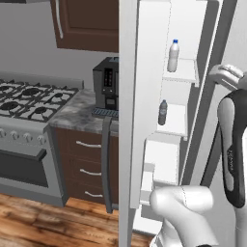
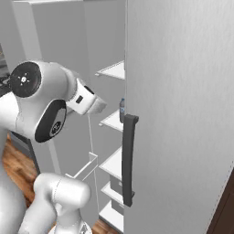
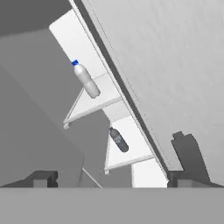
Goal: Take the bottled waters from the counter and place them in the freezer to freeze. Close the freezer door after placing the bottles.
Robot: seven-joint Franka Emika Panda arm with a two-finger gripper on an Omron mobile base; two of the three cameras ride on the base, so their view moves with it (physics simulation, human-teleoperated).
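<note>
Bottled waters, two of them, stand inside the freezer (image 1: 178,125), which you can take as your landmark. The milky white bottle (image 1: 173,56) is upright on an upper white shelf (image 1: 183,76), and the clear greyish bottle (image 1: 163,112) is upright on the next shelf down (image 1: 174,126), both near the shelf's left side as the left base view shows it. You see the same pair in the hand view, white one (image 3: 85,80) above, dark one (image 3: 118,139) below, each alone on its shelf. Below them you can count at least one more white shelf or drawer top.

The freezer door (image 1: 129,111) stands open, edge-on in the left base view, between the freezer interior and the counter (image 1: 79,115). Its long dark handle (image 1: 106,164) hangs on the counter side. On the counter, left of the freezer, you have one dark coffee machine (image 1: 107,87), and beyond it one gas stove (image 1: 29,103) with an oven below. Dark brown drawers (image 1: 84,166) with three silver handles sit under the counter.

To the freezer's right, the plain grey fridge door (image 2: 183,114) with its own dark handle (image 2: 128,160) covers much of the right base view.

The gripper (image 3: 111,179) is outside the freezer, facing the shelves; its two finger tips sit well apart with nothing between them.
</note>
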